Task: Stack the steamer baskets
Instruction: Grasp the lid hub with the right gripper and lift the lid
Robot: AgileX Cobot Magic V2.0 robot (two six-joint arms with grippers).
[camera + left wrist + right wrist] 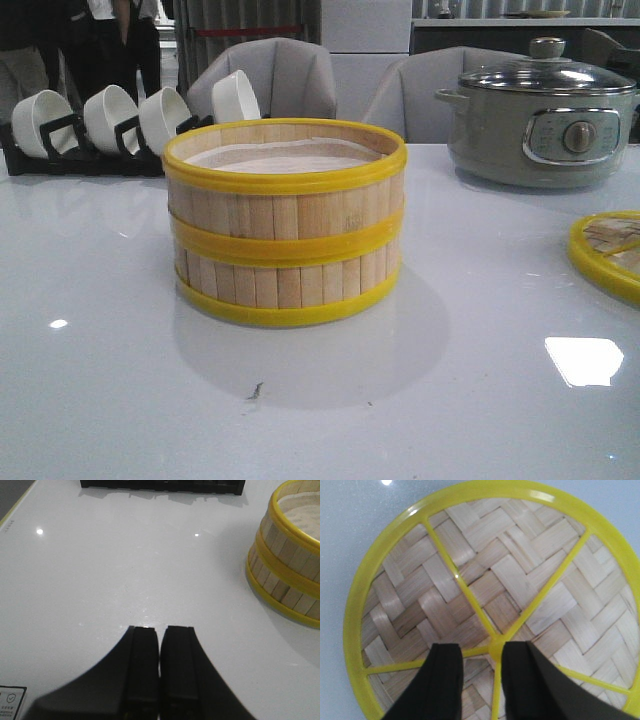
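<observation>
Grey chairs and a bowl rack [100, 125] are seen behind a glossy white bench [100, 380]. At its middle the two baskets [285, 220] are already stacked, rims aligned, so the stacking step is judged done. What remains may be the lid [490, 595], lying near the bench's right edge. The right gripper [482, 667] hovers over its hub, jaws partly open, apparently holding nothing. The left gripper [160, 667] is closed and empty, well apart from the stack.

Showroom-like dining area: white table [100, 400], grey chairs [290, 75], bowl rack [60, 150].
</observation>
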